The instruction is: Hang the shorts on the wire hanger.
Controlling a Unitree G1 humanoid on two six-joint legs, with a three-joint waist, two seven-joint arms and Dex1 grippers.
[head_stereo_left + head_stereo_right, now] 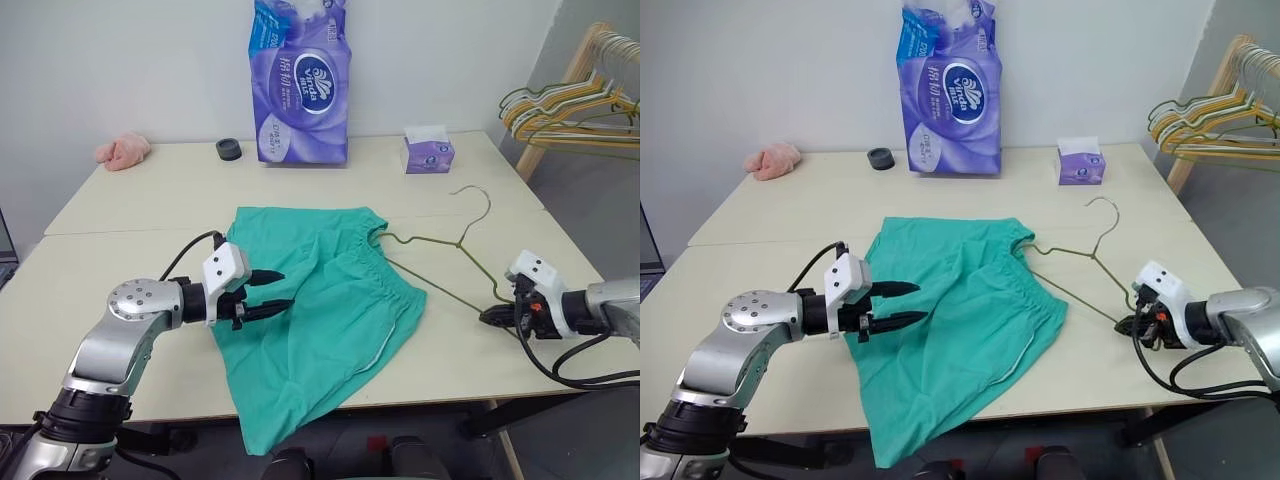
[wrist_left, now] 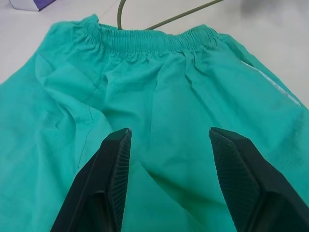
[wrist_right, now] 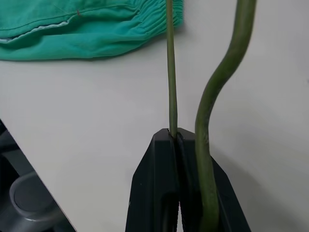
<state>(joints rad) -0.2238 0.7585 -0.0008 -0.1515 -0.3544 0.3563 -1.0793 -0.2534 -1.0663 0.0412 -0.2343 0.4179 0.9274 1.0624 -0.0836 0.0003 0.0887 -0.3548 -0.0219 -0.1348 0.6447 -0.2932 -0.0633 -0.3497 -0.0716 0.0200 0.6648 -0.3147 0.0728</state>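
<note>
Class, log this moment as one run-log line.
left gripper: open over teal-green cloth shorts | right gripper: shut on thin olive-gold wire hanger | hanger end under waistband | shorts not hung

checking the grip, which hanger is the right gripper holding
The thin olive wire hanger on the table, clamped by the right gripper; the thicker hangers hang on the rack.

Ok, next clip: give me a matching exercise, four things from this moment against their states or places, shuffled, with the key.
Things:
1. left gripper
2. right gripper
3. shorts
4. pink cloth

States or places:
A. shut on the wire hanger
B. at the table's far left corner
C. open, over the teal fabric
D. spread flat, one leg hanging over the near table edge

Pairs: 1-C, 2-A, 3-D, 4-B
</note>
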